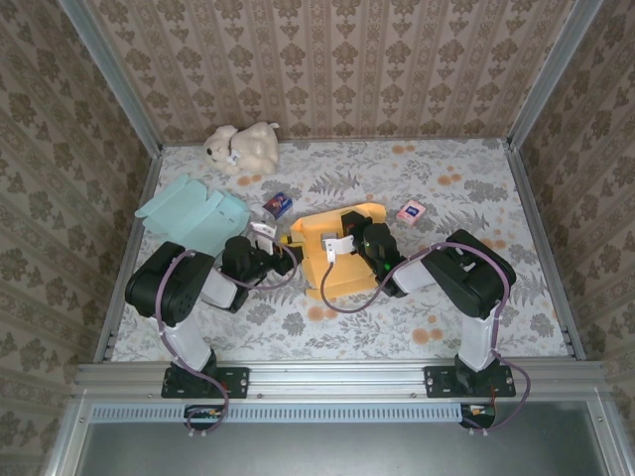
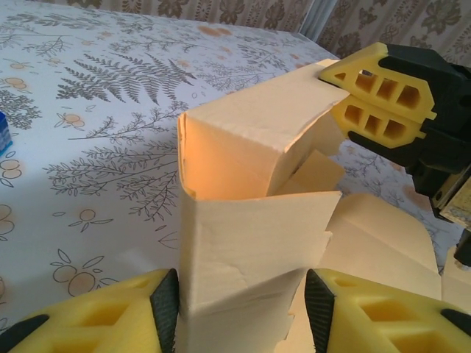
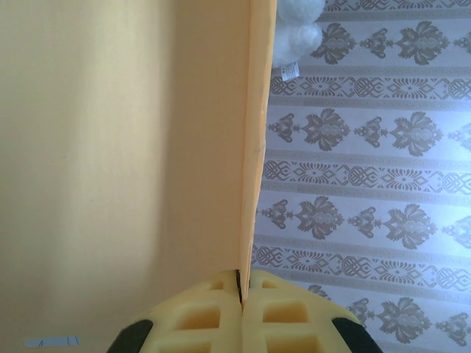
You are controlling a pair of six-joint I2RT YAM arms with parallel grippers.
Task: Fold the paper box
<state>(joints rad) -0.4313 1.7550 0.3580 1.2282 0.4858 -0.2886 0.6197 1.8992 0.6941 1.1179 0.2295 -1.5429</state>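
Observation:
The yellow paper box (image 1: 337,263) lies half-folded at the table's middle, between both arms. In the left wrist view one raised corner of the paper box (image 2: 250,220) stands upright between the pads of my left gripper (image 2: 241,307). Those jaws straddle it and are open: the left pad rests on the card and the right pad (image 2: 318,305) stands a sliver off it. My right gripper (image 3: 241,283) is shut on the thin edge of a box panel (image 3: 254,147). From the left wrist I see the right gripper (image 2: 342,94) pinching the box's top flap. From above, the left gripper (image 1: 285,241) and right gripper (image 1: 349,241) flank the box's back part.
A flat teal paper sheet (image 1: 193,213) lies behind the left arm. A white plush toy (image 1: 241,147) sits at the back wall. A small blue box (image 1: 278,204) and a pink one (image 1: 411,210) lie off the yellow box's back corners. Patterned walls enclose the table.

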